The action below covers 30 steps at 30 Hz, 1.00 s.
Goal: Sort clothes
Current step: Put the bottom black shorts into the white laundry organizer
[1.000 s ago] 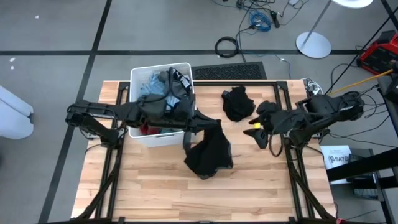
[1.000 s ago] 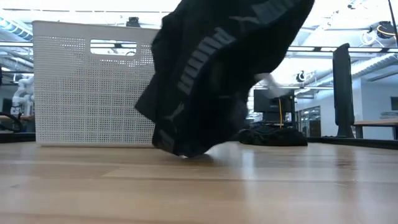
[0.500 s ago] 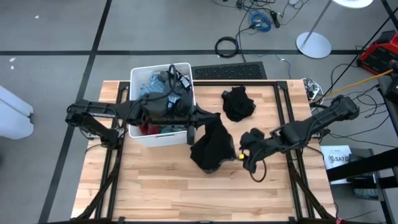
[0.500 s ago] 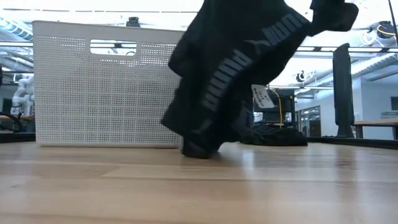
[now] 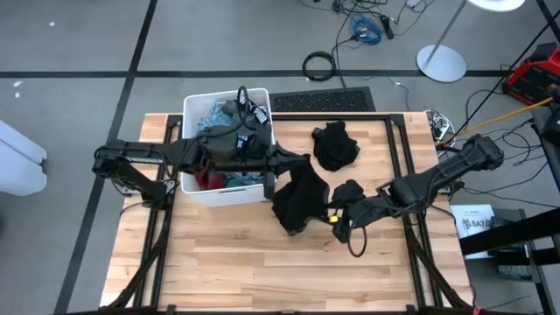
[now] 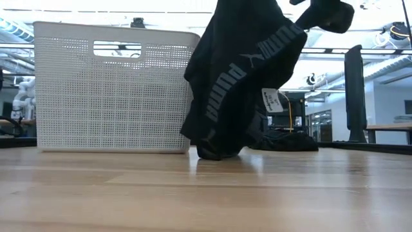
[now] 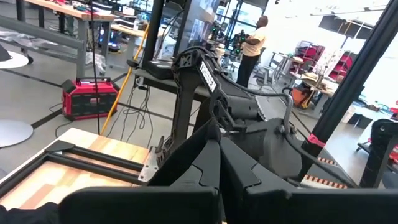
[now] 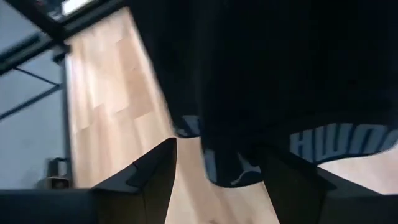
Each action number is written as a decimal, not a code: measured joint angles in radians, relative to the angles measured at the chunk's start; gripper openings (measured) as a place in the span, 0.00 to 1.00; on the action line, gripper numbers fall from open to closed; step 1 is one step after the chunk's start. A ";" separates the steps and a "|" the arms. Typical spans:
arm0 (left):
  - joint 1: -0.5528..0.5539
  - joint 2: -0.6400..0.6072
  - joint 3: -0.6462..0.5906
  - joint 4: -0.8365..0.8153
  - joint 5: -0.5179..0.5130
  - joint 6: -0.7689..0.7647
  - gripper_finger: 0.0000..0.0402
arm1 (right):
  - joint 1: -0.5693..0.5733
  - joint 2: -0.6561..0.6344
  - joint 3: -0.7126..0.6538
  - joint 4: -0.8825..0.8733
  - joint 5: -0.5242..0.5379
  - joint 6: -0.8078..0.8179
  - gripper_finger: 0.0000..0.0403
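A black garment [image 5: 297,197] with grey lettering [image 6: 225,87] hangs from my left gripper [image 5: 282,164], which is shut on it just right of the white bin [image 5: 194,109]. The bin holds several more clothes [image 5: 219,122]. The hanging garment's lower end [image 6: 215,153] touches the table. My right gripper [image 5: 337,217] stands open at the garment's right side. In the right wrist view the garment's lower part [image 8: 261,81] hangs between that gripper's fingers [image 8: 155,177]; whether they touch it I cannot tell. A second black garment [image 5: 335,144] lies on the table farther back. My left gripper pinches an upper fold of the black garment [image 7: 202,134] between its two shut fingers, which lie level and point toward the table's right. How many layers it has I cannot tell. The garment hangs slack below the fingers, its lowest end on the table.
The white perforated bin [image 6: 109,84] stands at the table's far left. Black frame rails [image 5: 398,149] run along the table's far and right sides. Bare wood [image 5: 262,271] lies along the near edge. A person [image 7: 254,37] stands far off in the room.
My right gripper has come down and toward the table's left and near edge, up to the hanging garment. The garment has swung toward the table's right, its lower end sliding along the wood, still held by my left gripper.
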State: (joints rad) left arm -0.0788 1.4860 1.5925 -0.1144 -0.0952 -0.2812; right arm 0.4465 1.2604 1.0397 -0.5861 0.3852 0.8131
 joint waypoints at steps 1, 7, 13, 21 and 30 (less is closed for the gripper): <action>0.001 0.000 0.000 0.000 0.000 0.002 0.00 | 0.000 0.009 0.000 0.000 0.008 -0.006 0.53; 0.001 0.000 0.000 -0.001 0.001 0.008 0.00 | -0.002 0.107 0.000 0.021 0.010 -0.021 0.53; 0.001 0.000 0.000 -0.002 0.014 0.008 0.00 | -0.011 0.144 0.000 0.069 0.111 -0.033 0.53; 0.001 0.000 0.000 -0.008 0.020 0.006 0.00 | -0.055 0.142 0.000 0.065 0.120 0.005 0.12; 0.004 0.000 0.000 -0.008 0.020 0.007 0.02 | -0.061 0.042 0.106 -0.003 0.000 -0.051 0.01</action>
State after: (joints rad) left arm -0.0751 1.4860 1.5925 -0.1225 -0.0753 -0.2739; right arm 0.3851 1.3020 1.1458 -0.5891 0.3848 0.7620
